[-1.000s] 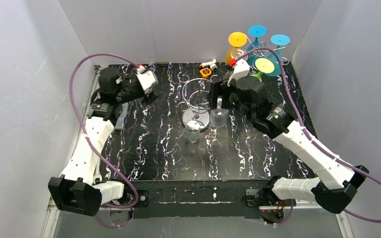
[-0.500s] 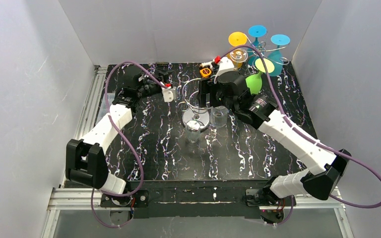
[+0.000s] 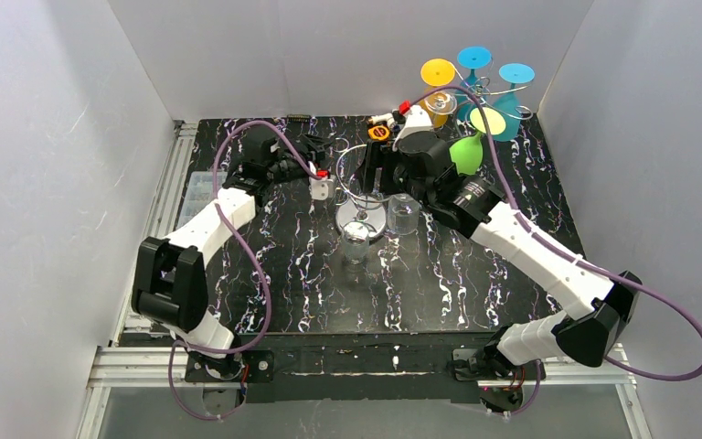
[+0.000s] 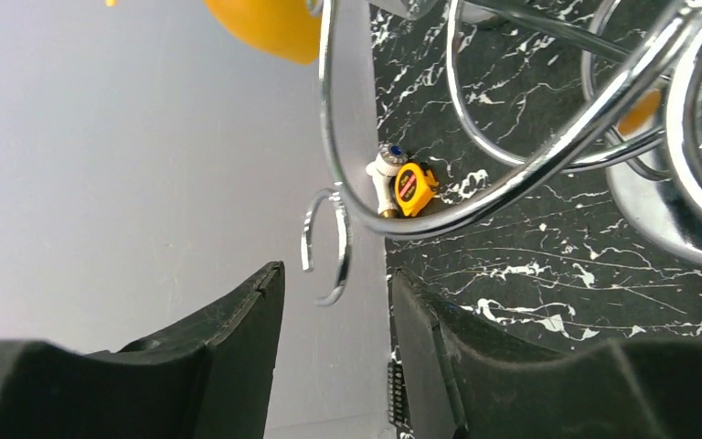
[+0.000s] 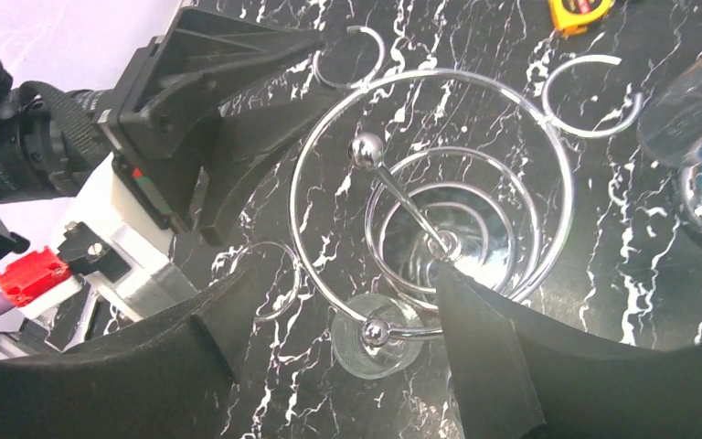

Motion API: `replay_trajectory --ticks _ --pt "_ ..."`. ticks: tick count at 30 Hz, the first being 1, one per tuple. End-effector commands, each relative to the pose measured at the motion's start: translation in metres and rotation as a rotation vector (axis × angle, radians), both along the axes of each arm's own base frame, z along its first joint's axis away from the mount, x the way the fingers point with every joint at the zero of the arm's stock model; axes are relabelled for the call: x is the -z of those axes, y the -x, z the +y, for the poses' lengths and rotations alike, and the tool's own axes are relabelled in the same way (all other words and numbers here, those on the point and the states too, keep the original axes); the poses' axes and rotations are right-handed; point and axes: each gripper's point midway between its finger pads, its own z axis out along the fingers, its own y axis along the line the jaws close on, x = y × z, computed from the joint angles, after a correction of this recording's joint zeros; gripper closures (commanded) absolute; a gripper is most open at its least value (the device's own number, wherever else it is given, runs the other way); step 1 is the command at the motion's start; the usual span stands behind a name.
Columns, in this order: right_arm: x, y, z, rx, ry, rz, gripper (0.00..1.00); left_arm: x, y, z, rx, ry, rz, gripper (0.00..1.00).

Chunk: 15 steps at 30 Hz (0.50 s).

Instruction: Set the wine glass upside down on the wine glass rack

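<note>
Jaws: your left gripper (image 4: 335,274) and right gripper (image 5: 343,283) both parted, empty | flanking rack (image 3: 362,219) mid-frame, not holding it | wine glass (image 3: 356,242) just below, untouched

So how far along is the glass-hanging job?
Nothing done yet: the chrome rack holds no glass; the clear wine glass stands on the table beside it. The left gripper and right gripper hover open and empty at the rack. Grasping, flipping, hanging remain.
</note>
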Motion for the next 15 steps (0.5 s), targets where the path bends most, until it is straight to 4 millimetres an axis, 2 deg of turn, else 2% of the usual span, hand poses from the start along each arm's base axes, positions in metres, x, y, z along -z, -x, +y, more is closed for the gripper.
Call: replay_trajectory --ticks 1,4,10,15 --pt "0.001 0.006 0.014 -0.014 -0.085 0.025 0.21 -0.005 0.003 -0.012 0.058 -0.001 -0.041 0.57" --pt "0.002 0.009 0.016 -0.02 -0.097 0.037 0.21 -0.003 -0.003 -0.012 0.045 -0.005 -0.036 0.66" --pt "0.008 0.016 0.023 -0.04 -0.108 0.061 0.25 -0.005 -0.009 -0.013 0.029 -0.009 -0.043 0.94" --pt "0.012 0.022 0.022 -0.043 -0.105 0.078 0.27 -0.015 -0.002 -0.012 0.024 0.003 -0.052 0.99"
